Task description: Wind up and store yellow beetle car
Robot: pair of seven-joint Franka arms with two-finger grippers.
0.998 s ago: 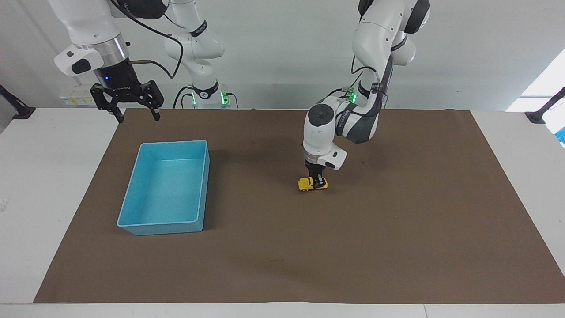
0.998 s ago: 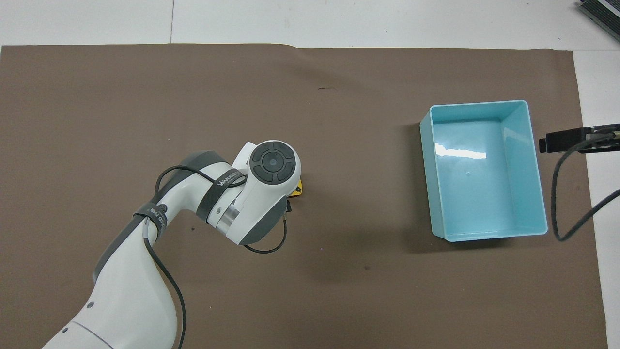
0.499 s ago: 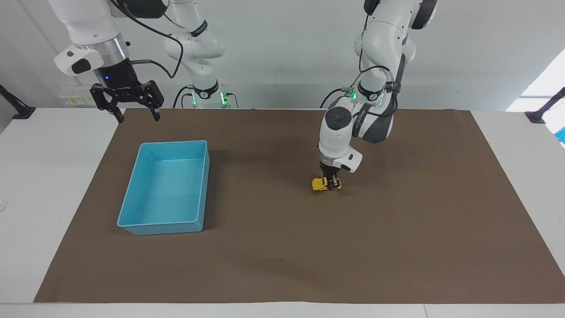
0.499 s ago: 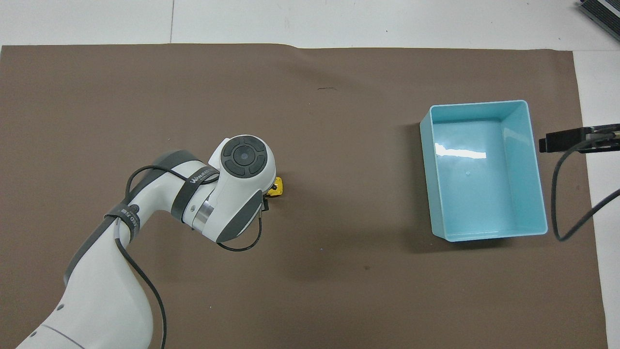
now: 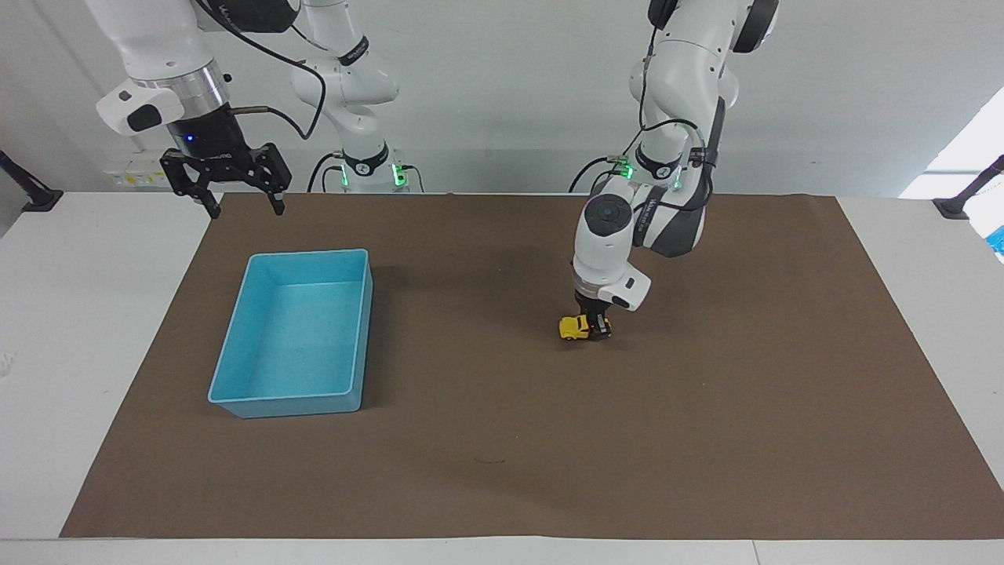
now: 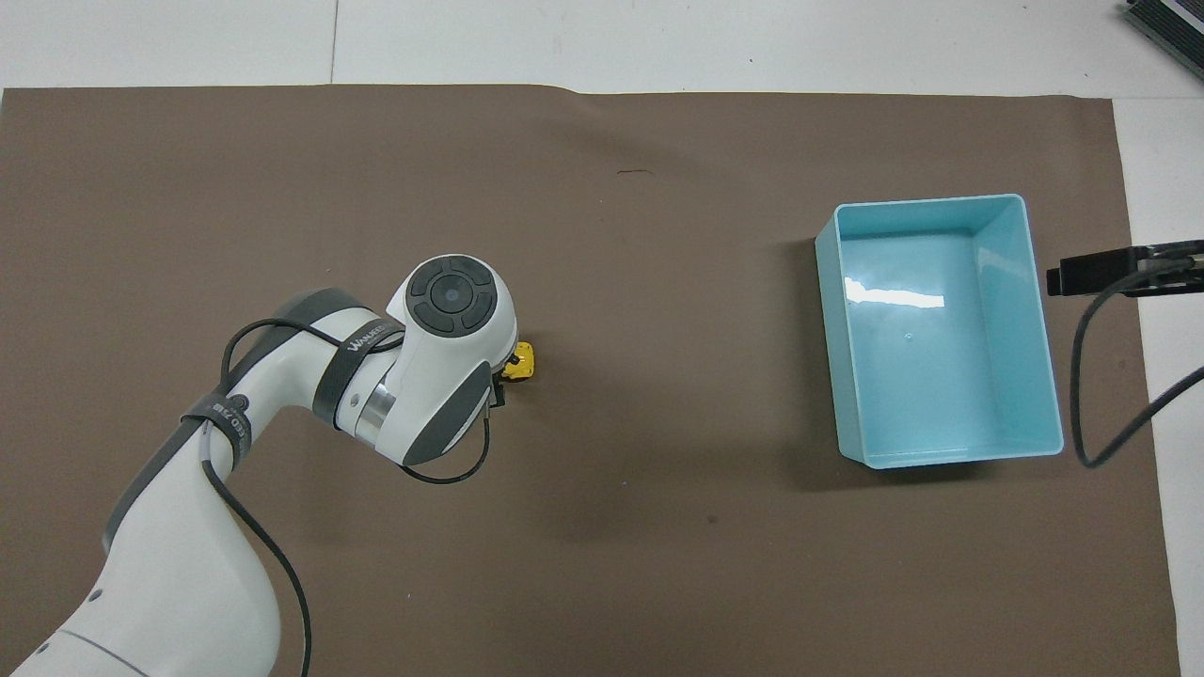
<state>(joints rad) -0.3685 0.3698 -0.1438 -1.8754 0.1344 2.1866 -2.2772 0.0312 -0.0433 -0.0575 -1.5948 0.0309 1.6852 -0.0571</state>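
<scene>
Bin (image 5: 294, 337) holds nothing; left end effector (image 5: 594, 323) straddles car (image 5: 575, 328), grip unclear; right end effector (image 5: 242, 202) open.

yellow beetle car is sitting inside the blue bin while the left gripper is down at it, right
Not quite. The yellow beetle car is on the brown mat, well apart from the blue bin, which holds nothing. The left gripper is indeed down at it. The facing view shows this.
</scene>
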